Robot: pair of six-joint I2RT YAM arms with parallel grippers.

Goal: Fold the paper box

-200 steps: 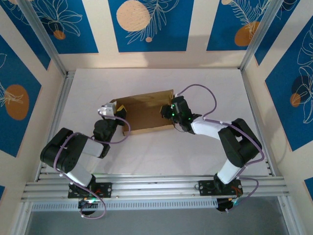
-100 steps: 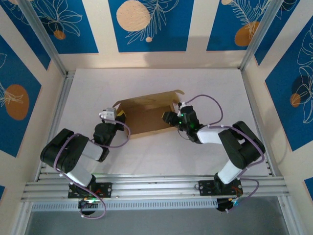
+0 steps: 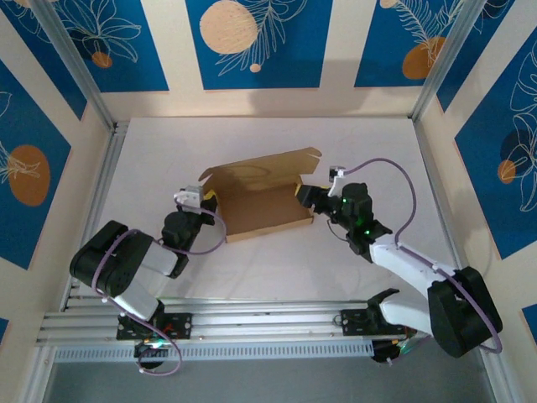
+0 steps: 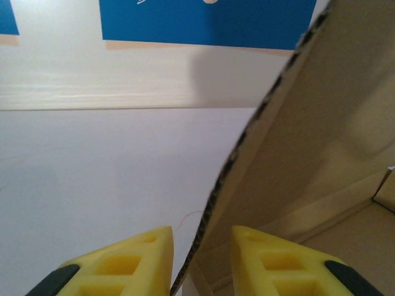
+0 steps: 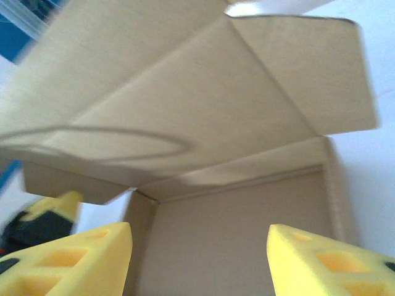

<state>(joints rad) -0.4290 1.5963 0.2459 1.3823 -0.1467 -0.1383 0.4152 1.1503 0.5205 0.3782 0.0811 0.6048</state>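
Observation:
The paper box [image 3: 262,206] lies mid-table, a shallow brown cardboard tray with its lid flap [image 3: 264,170] standing up along the far side. My left gripper [image 3: 201,200] is at the box's left end. In the left wrist view its yellow fingers [image 4: 133,259] stand either side of an upright cardboard wall [image 4: 321,142], with a visible gap on each side of the wall's edge. My right gripper [image 3: 304,195] sits just off the box's right end, open. Between its yellow fingers [image 5: 80,256] the right wrist view shows the box floor [image 5: 234,246].
White tabletop [image 3: 268,260] surrounds the box, with free room in front and to the right. Aluminium frame rails [image 3: 92,201] run along the left side and the near edge. Blue-and-cream patterned walls enclose the workspace.
My right gripper has opened, let go of the box's right end and drawn back to the right. The lid flap has swung up and back. My left gripper has barely moved.

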